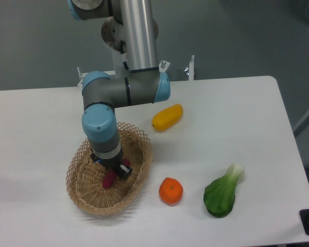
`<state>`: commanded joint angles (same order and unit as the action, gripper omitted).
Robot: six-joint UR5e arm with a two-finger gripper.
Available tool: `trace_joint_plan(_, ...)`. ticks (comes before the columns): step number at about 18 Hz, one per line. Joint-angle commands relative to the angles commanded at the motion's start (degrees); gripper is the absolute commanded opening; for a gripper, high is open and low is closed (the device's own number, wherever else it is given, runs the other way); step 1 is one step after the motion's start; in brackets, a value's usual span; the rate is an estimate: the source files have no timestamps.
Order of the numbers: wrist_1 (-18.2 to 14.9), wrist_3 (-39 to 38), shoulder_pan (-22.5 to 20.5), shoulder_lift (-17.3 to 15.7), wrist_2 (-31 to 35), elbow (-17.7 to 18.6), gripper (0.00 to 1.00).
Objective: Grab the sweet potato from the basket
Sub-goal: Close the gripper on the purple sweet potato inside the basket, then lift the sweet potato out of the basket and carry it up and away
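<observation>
The oval tan wicker basket (82,188) sits on the white table at the front left. Inside it lies the small magenta-purple sweet potato (109,179), partly covered by my gripper. My gripper (115,170) points straight down into the basket and sits right over the sweet potato's upper end. The fingers are mostly hidden by the wrist, so I cannot tell whether they are closed on the tuber.
A yellow oblong fruit (167,117) lies behind the basket to the right. A round orange (171,190) sits just right of the basket. A green bok choy (222,193) lies further right. The table's right edge (291,134) is near.
</observation>
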<state>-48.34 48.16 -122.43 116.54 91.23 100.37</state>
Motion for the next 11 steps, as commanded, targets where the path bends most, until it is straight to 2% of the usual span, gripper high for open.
trace_joint_plan(7, -0.09, 1.23, -0.35, -1.93, 0.0, -1.58, 0.27)
trace_joint_plan(9, -1.14, 3.33, -1.05, -3.25, 0.0, -2.63, 0.27)
trace_joint_plan(11, -1.41, 5.27, -3.5, -4.74, -0.09, -3.69, 0.27)
